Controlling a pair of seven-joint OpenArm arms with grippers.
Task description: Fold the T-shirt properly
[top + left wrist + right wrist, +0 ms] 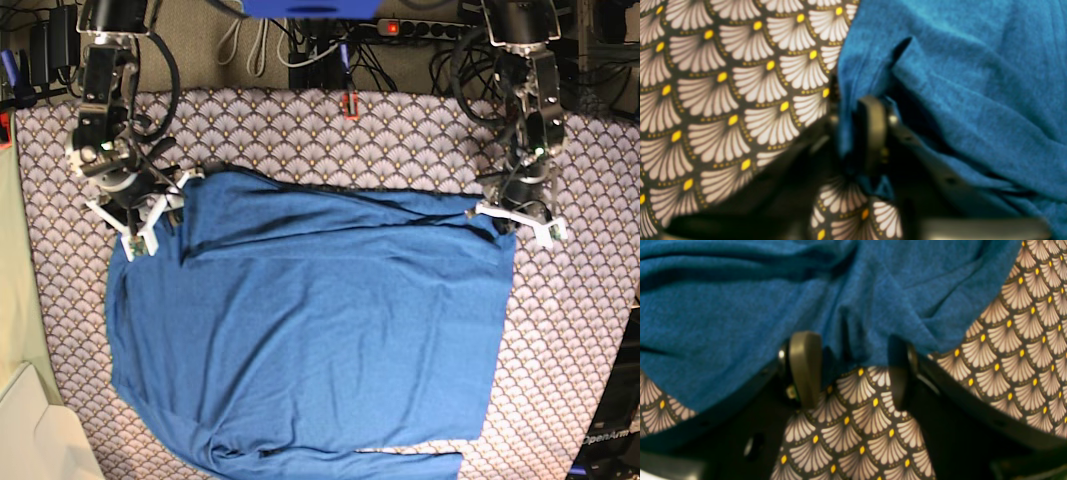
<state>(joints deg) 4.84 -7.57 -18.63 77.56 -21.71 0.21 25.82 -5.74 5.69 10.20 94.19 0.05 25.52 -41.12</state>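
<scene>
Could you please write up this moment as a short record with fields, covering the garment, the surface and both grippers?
garment: T-shirt, blue, spread mostly flat with creases near its far edge
surface: patterned tablecloth with a fan-scale print
left gripper: at the shirt's far corner, jaws closed on a bunched edge of fabric
right gripper: at the other far corner, jaws apart, the shirt's edge lying between them, not pinched
fold status: no fold made yet
</scene>
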